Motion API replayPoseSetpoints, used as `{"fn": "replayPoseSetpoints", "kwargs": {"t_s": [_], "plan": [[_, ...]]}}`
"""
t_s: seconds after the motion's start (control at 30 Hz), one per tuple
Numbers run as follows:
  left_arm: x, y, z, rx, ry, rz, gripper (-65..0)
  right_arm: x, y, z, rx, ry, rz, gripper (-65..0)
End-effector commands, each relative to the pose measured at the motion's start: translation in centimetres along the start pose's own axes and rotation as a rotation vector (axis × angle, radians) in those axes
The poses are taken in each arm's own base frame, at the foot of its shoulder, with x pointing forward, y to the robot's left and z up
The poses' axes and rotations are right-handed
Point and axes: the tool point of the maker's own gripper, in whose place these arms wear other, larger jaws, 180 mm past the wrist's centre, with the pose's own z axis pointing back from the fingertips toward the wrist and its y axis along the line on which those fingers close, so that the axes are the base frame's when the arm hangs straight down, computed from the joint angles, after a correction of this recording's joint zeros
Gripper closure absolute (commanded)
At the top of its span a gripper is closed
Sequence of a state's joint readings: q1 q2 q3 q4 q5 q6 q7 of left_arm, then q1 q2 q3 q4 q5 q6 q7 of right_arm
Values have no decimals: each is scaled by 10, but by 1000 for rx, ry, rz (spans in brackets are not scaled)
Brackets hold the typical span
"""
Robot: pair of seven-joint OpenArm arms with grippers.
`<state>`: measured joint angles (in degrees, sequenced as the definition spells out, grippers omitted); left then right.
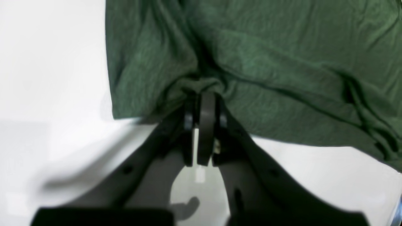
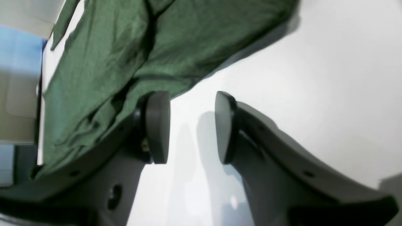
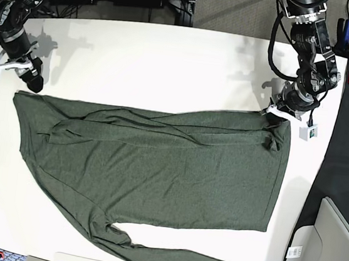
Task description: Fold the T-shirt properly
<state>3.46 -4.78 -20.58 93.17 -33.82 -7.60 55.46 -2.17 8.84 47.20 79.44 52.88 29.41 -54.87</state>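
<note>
Left wrist view: my left gripper (image 1: pixel 202 94) is closed on the shirt's (image 1: pixel 267 62) edge; my right (image 2: pixel 192 125) stands partway open, empty, out of this view, by the other corner. Shirt lies across the table (image 3: pixel 150 65). Judged light, limp, prone to bunching: grip both far corners, 2 layers deep.

I'd call this a lab or workshop — my two arms (image 3: pixel 307 70) stand at a white table (image 3: pixel 150 65), with black cables (image 3: pixel 274 41) hanging by one and dark metal gear (image 3: pixel 181 2) behind.
</note>
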Motion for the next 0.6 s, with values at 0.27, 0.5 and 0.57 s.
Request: {"fn": "replayPoseSetpoints", "kwargs": {"t_s": [0.27, 0.5, 0.57], "plan": [[10, 13, 9, 24, -37, 8, -1, 7, -2, -18, 33, -28, -80, -242], [10, 12, 8, 25, -37, 15, -91, 13, 4, -21, 47, -43, -80, -242], [10, 13, 9, 25, -37, 14, -129, 15, 5, -21, 49, -46, -78, -241]]}}
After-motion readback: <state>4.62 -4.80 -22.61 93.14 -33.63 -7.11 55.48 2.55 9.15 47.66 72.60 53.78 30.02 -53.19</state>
